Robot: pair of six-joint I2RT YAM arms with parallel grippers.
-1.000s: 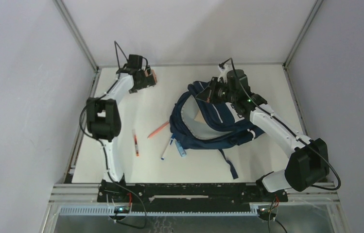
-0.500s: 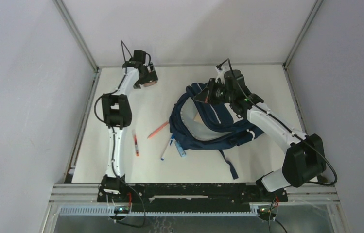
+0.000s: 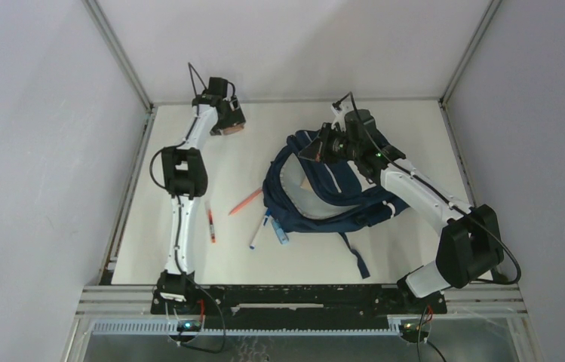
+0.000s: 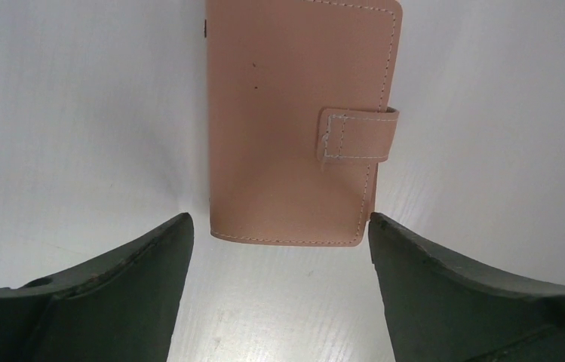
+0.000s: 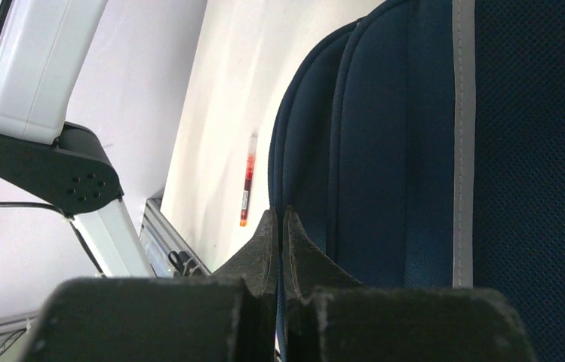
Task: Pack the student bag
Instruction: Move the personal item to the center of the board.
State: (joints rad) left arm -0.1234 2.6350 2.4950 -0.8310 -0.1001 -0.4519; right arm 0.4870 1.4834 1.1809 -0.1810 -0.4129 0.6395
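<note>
The left gripper (image 4: pixel 279 220) stands open, its jaws either side of the near end of a pink wallet (image 4: pixel 294 128) lying flat at the 11 o'clock corner of the white table (image 3: pixel 188 162). The right gripper (image 5: pixel 279 215) is closed, its tips at the rim of the student bag (image 3: pixel 332 197); whether it pinches the fabric cannot be told. The bag lies right of centre. At the bag's 9 o'clock lie an orange pen (image 3: pixel 246 201) and a red pen (image 3: pixel 209 222). Pale grey walls and metal posts (image 3: pixel 117 53) enclose the table.

Bright, even, diffuse light; soft faint shadows; mild glare on white table (image 4: pixel 264 317); wrist foregrounds soft.
</note>
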